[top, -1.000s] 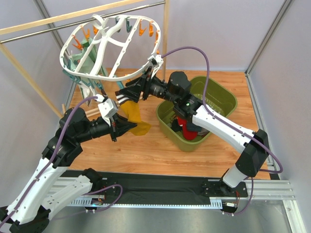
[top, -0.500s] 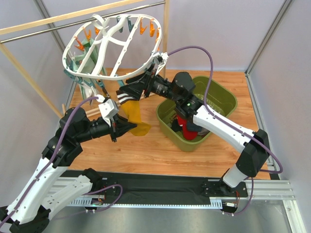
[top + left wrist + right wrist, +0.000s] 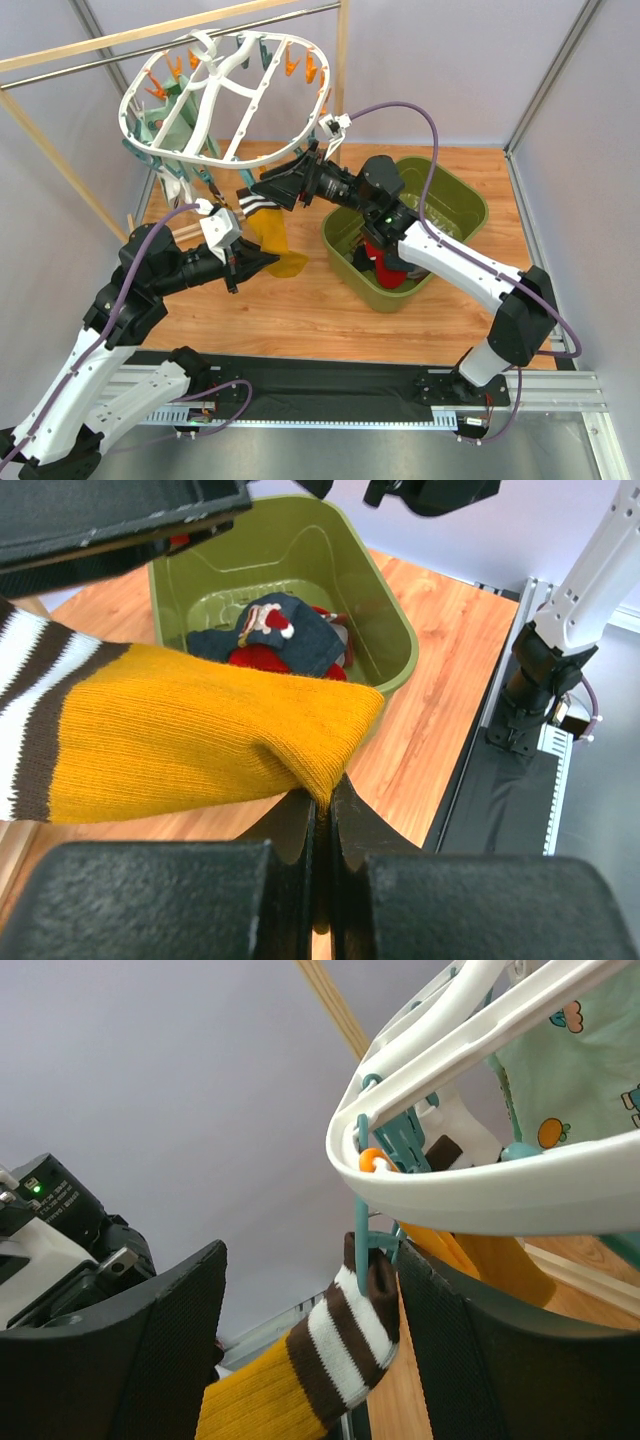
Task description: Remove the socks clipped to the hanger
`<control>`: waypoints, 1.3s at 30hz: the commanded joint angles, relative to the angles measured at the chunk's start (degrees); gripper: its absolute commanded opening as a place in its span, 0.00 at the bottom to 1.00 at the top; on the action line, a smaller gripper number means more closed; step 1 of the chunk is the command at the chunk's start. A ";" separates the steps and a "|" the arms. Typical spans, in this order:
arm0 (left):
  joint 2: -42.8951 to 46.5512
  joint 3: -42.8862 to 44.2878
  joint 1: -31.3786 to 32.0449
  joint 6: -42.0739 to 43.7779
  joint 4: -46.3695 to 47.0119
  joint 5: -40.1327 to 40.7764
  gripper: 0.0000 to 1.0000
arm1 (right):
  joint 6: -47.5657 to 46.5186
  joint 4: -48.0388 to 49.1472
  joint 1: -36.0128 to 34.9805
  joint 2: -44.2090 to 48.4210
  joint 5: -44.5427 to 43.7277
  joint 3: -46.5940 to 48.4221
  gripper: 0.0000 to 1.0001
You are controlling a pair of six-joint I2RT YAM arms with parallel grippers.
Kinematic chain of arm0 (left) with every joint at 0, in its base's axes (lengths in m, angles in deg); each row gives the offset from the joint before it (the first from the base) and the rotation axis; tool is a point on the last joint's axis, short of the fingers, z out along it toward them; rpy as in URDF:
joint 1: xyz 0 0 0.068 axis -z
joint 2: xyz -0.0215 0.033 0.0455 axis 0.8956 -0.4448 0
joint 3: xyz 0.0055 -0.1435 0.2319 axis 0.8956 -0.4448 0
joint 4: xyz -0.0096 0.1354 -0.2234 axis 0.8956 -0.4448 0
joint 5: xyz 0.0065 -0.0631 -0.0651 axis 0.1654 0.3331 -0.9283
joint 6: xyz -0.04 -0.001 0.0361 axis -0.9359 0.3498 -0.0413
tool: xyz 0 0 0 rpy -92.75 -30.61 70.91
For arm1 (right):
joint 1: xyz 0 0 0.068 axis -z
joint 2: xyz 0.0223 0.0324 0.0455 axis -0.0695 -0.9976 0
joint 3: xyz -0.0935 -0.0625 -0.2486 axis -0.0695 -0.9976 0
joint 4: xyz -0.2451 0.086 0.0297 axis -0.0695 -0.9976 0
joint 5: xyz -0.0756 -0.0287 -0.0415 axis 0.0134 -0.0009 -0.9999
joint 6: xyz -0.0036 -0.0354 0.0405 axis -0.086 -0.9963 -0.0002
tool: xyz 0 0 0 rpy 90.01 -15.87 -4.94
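Both outstretched: left arm (image 3: 150, 278) low, right arm (image 3: 450, 256) higher (left pincer (image 3: 322, 796) pinching sock (image 3: 200, 730)).

sock (image 3: 200, 730) under hanger (image 3: 480, 1195), bin (image 3: 300, 560) right, socks (image 3: 290, 645) inside

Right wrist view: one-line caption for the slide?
Open right tool flanks the striped cuff of the yellow sock, hung from a teal clip on the hanger.

A big white hanger (image 3: 225, 95) hangs tilted over the table (image 3: 300, 300). The left end effector (image 3: 268, 262) pinches the toe of a yellow sock (image 3: 272, 240). The right end effector (image 3: 258, 192) is at the sock's striped top, next to a green bin (image 3: 462, 205).
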 commanded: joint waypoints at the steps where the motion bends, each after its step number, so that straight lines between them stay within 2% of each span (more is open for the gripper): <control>1: -0.38 1.94 -0.07 1.37 0.27 -0.59 0.00 | -2.70 -1.52 0.25 4.10 3.03 0.03 0.70; 10: -0.38 0.89 -0.07 1.19 1.77 0.29 0.00 | -4.90 -8.64 0.25 7.43 4.08 -0.05 0.73; 14: -1.08 1.24 -0.07 -0.91 1.94 0.29 0.00 | -11.56 -14.00 0.25 11.38 7.07 -1.54 0.75; 20: -1.35 1.42 -0.07 -3.55 2.73 -0.68 0.00 | -24.93 -21.99 0.25 19.20 14.81 -10.67 0.82; 25: -0.91 0.27 -0.07 -6.09 5.10 -1.82 0.00 | -34.25 -22.63 0.17 20.89 16.66 -15.34 0.87; 32: -1.87 -0.17 -0.07 -8.56 8.35 -3.75 0.00 | -35.85 -18.69 0.08 16.58 18.06 -14.11 0.88; 37: -3.19 -0.52 -0.07 -10.40 10.47 -4.64 0.00 | -33.91 -12.53 -1.85 16.14 19.21 -15.78 0.85; 38: -3.37 -0.69 -0.07 -10.76 11.25 -4.64 0.00 | -33.21 -11.39 -2.03 16.23 18.95 -15.96 0.77; 39: -3.63 -0.78 -0.07 -11.02 11.35 -4.64 0.00 | -32.51 -10.68 -2.12 16.40 18.42 -16.13 0.62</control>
